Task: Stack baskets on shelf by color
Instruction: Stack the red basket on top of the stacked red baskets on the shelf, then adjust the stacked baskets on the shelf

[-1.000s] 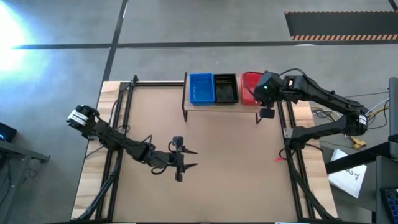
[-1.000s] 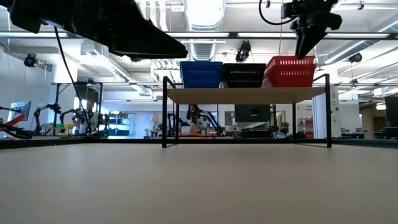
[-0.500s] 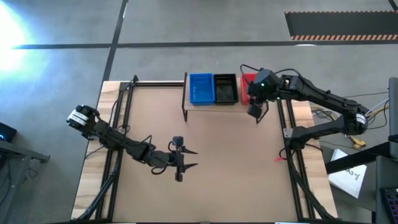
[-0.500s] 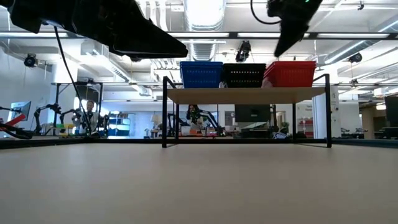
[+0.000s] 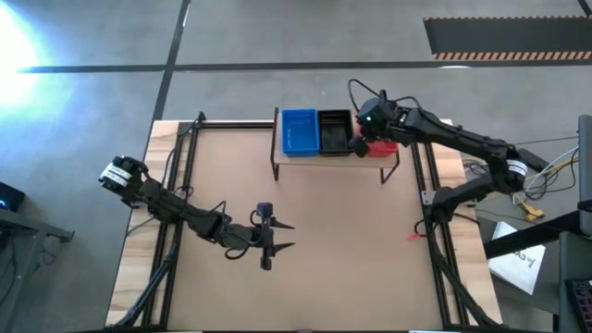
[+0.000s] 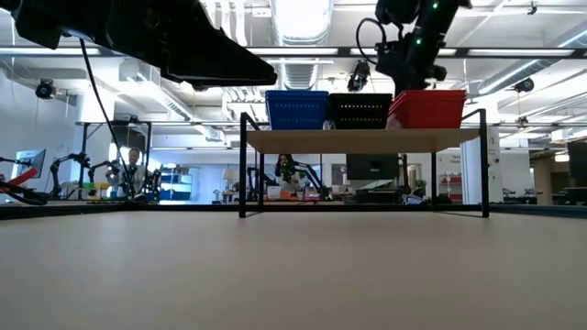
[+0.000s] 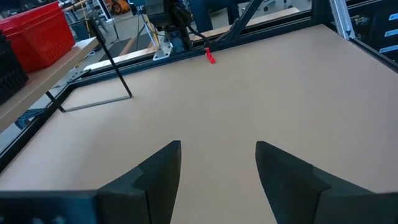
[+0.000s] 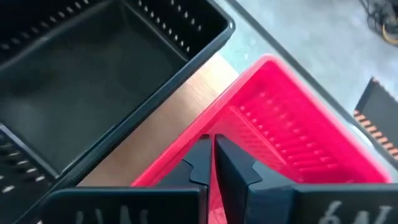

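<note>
Three baskets side by side on the shelf (image 5: 326,155) at the table's far edge: blue basket (image 5: 299,130), black basket (image 5: 335,130), red basket (image 6: 427,107). Right gripper (image 8: 212,163) above the red basket's near rim, fingers pressed together, clasping nothing discernible. Left gripper (image 7: 217,168) held well above the bare table (image 5: 351,240), well apart, fingers spread, empty.

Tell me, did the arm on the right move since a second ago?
Yes. In the high view the right gripper slid from the shelf's outer end toward the black basket, now over the red basket's inner edge, jaws shut.
</note>
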